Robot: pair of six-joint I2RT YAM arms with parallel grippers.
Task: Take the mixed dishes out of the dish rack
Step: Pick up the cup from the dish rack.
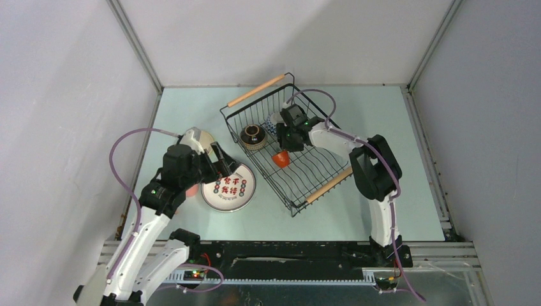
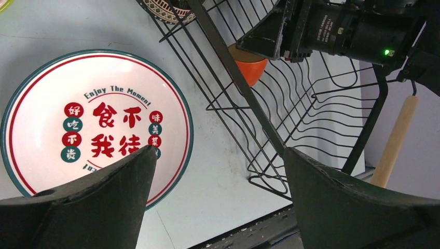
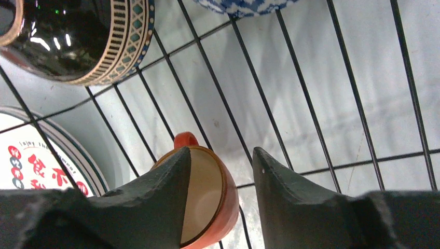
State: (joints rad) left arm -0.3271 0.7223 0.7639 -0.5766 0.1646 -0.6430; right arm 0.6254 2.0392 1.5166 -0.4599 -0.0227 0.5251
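Observation:
The black wire dish rack (image 1: 319,172) stands mid-table. Inside it a small orange cup (image 1: 281,159) lies tipped on the wires. My right gripper (image 1: 285,145) reaches down onto that cup (image 3: 218,192). One finger sits inside its cream bowl, the other outside its wall with a gap, and the right gripper (image 3: 222,151) is closing. A dark patterned bowl (image 3: 78,41) and a blue-and-white dish (image 3: 238,4) also lie in the rack. The white plate (image 1: 228,188) with red characters rests on the table left of the rack. My left gripper (image 2: 220,155) hangs wide open between plate (image 2: 104,114) and rack (image 2: 244,88), holding nothing.
A cream saucer (image 1: 203,137) lies on the table behind my left arm. The rack's wooden handles (image 1: 256,90) stick out at both ends. Grey walls close in the table on three sides, and a black rail (image 1: 287,252) runs along the near edge.

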